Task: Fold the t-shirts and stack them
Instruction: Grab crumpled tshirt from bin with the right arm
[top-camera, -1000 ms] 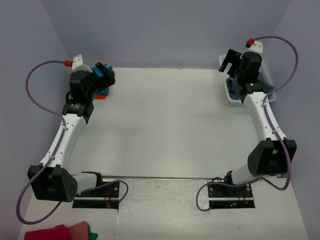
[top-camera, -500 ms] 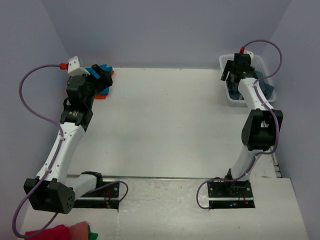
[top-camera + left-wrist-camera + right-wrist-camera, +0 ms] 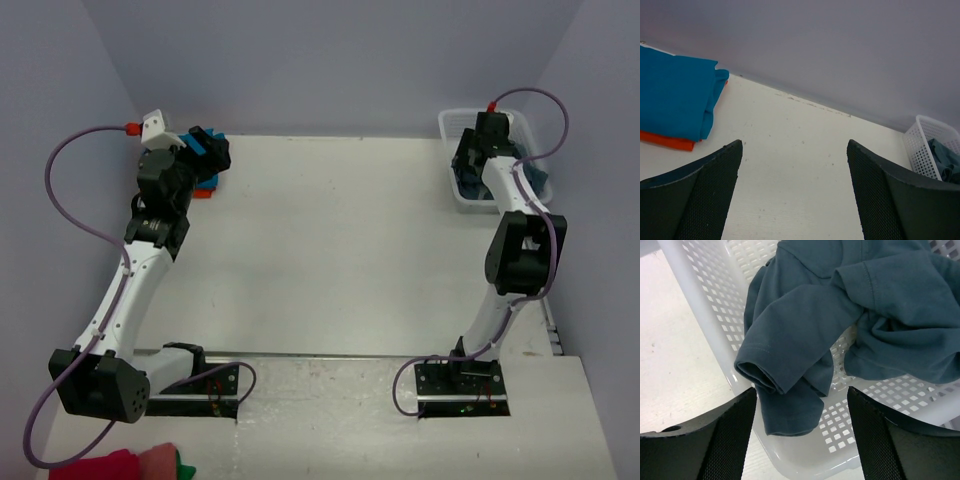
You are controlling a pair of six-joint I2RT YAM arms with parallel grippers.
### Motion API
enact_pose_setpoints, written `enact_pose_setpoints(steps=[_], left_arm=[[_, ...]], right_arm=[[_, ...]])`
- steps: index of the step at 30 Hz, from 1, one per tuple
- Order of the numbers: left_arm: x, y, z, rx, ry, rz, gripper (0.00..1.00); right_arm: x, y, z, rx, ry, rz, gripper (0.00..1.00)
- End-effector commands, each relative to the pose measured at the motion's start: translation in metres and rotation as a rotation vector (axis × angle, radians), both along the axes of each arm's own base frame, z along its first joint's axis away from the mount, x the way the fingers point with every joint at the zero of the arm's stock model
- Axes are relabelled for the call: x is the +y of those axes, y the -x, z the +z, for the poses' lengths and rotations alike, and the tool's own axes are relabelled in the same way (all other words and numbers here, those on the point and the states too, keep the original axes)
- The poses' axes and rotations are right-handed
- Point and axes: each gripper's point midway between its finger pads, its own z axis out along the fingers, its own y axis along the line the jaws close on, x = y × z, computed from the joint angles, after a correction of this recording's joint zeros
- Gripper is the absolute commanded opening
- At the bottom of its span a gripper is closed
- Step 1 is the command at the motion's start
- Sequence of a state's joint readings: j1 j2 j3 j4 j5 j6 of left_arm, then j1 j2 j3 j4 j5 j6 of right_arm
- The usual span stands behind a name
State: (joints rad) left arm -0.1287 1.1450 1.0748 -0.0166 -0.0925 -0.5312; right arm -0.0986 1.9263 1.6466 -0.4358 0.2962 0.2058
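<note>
Because the slate-blue shirt (image 3: 840, 305) is lying crumpled in the basket (image 3: 705, 285) at two o'clock, the right gripper (image 3: 801, 392) is hovering over it, jaws spread and empty. The left gripper (image 3: 794, 145), also spread, is waiting by the folded turquoise shirt (image 3: 675, 95) at ten o'clock, which is hiding most of the orange shirt (image 3: 665, 140).

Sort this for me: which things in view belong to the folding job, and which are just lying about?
Job: slate-blue t-shirt, crumpled, not yet folded; turquoise t-shirt, folded on top of the orange t-shirt.
Lying about: white mesh basket holding the slate-blue one; red and pink bundle at the near left edge.
</note>
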Motion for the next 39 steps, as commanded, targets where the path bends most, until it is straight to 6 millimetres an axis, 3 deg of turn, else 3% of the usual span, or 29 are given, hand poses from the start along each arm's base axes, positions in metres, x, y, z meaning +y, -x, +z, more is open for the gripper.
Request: enact_pose_setpoints(steps=[1,7,11,14,16,20,21,24,25,26,29,33,36,39], left_arm=[[-0.003,0.001,0.024,-0.074,0.01,-0.01,0.86],[-0.004,0.002,0.028,-0.083,0.011,-0.016,0.86],[-0.005,0.004,0.038,-0.107,0.016,-0.025,0.86],[-0.008,0.005,0.044,-0.114,0.022,-0.037,0.86],[-0.009,0.005,0.048,-0.124,0.023,-0.043,0.86],[-0.012,0.005,0.051,-0.128,0.03,-0.06,0.86],[-0.013,0.004,0.05,-0.124,0.033,-0.063,0.86],[-0.016,0.002,0.044,-0.114,0.041,-0.078,0.86],[-0.017,0.002,0.041,-0.11,0.041,-0.084,0.86],[-0.018,0.002,0.039,-0.106,0.044,-0.087,0.86],[-0.02,0.001,0.03,-0.093,0.04,-0.092,0.86],[-0.028,0.0,0.016,-0.066,0.04,-0.114,0.86],[-0.041,0.002,0.009,-0.056,0.038,-0.16,0.86],[-0.048,0.004,0.005,-0.051,0.019,-0.175,0.85]], right_arm=[[0.004,-0.003,-0.004,-0.008,-0.016,0.021,0.73],[0.001,-0.004,-0.022,0.032,-0.001,0.013,0.73],[-0.001,-0.013,-0.026,0.034,0.011,0.015,0.63],[-0.004,-0.019,-0.036,0.05,0.018,0.011,0.61],[-0.007,-0.02,-0.041,0.067,0.022,0.006,0.53],[-0.009,-0.027,-0.031,0.038,0.03,0.009,0.42],[-0.01,-0.028,-0.029,0.034,0.036,0.008,0.31],[-0.012,-0.033,-0.021,0.016,0.045,0.009,0.15],[-0.012,-0.036,-0.015,0.003,0.047,0.01,0.0],[-0.012,-0.036,-0.012,0.0,0.047,0.008,0.0],[-0.013,-0.043,0.009,-0.049,0.057,0.012,0.0],[-0.012,-0.054,0.055,-0.178,0.079,0.033,0.0],[-0.012,-0.063,0.104,-0.302,0.099,0.047,0.0],[-0.005,-0.063,0.179,-0.504,0.135,0.072,0.0]])
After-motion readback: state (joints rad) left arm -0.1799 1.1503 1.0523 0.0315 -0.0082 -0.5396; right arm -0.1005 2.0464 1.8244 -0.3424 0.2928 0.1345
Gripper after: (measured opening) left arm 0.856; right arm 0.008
